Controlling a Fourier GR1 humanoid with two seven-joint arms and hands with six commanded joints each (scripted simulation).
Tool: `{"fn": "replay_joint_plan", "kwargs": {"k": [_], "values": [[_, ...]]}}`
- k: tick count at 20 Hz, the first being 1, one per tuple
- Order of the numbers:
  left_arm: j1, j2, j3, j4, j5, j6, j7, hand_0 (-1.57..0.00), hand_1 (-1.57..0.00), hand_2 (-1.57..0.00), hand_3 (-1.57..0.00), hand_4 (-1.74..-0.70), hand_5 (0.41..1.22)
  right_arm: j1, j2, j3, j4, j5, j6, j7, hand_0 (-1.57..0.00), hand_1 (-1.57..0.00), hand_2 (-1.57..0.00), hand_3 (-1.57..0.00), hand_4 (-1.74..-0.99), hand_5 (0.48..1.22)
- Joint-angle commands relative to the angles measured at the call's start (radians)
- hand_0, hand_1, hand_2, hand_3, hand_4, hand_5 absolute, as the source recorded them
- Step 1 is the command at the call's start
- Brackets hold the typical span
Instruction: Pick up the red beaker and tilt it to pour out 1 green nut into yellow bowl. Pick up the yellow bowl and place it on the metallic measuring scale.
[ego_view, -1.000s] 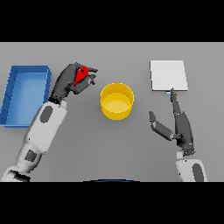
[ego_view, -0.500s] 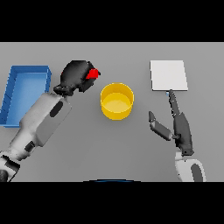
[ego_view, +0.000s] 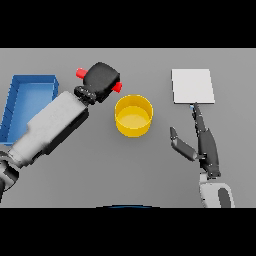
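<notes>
Moved since half a second ago: left hand (ego_view: 102, 80) with red beaker (ego_view: 80, 74), now swung closer to the yellow bowl (ego_view: 133, 116), the beaker turned more onto its side so that red shows at both sides of the hand.

Left hand: above the tabletop (ego_view: 150, 170) toward its far edge, left of centre, just beside the bowl's far left rim. Fingers curled round the red beaker, which is mostly hidden by the back of the hand; one red end shows at the hand's left, another at its right, near the bowl's rim. Whether the beaker's mouth is over the bowl cannot be told. The green nut cannot be made out.

Yellow bowl: upright on the tabletop, near the centre, between the two hands.

Right hand (ego_view: 202, 142): near the tabletop's right edge, toward the near side, unchanged from the earlier frames. Fingers straight and pressed together, pointing to the far edge; thumb spread out to the left. Holds nothing.

Metallic measuring scale (ego_view: 193, 86): pale square plate, flat, toward the far right corner, just beyond the right hand's fingertips, well apart from the bowl.

Blue tray (ego_view: 14, 95): at the left edge of the tabletop, partly covered by the left arm.
</notes>
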Motion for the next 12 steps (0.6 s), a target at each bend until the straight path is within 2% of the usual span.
{"fn": "replay_joint_plan", "kwargs": {"k": [1, 5, 7, 12], "values": [[-0.02, 0.006, -0.027, 0.008, -0.021, -0.011, -0.021, -1.57, -1.57, -1.57, -1.28, -1.7, 1.215, 0.008, -0.002, -0.003, -0.007, -0.003, -0.001, -0.007, 0.0, 0.0, 0.0, 0.0, -1.292, 0.678], [-0.093, -0.01, -0.139, 0.063, -0.091, -0.058, -0.089, -1.57, -1.57, -1.57, -1.45, -1.72, 1.218, 0.01, 0.008, -0.015, -0.007, -0.033, 0.003, -0.024, 0.0, 0.0, 0.0, 0.0, -1.294, 0.653], [-0.123, -0.01, -0.191, 0.067, -0.121, -0.093, -0.099, -1.57, -1.57, -1.57, -1.49, -1.73, 1.219, 0.016, 0.011, -0.012, -0.004, -0.028, -0.001, -0.022, 0.0, 0.0, 0.0, 0.0, -1.29, 0.644], [-0.185, -0.021, -0.313, 0.107, -0.202, -0.124, -0.122, -1.57, -1.57, -1.57, -1.55, -1.74, 1.22, 0.016, 0.015, -0.007, 0.002, -0.012, -0.01, -0.025, 0.0, 0.0, 0.0, 0.0, -1.288, 0.627]]}}
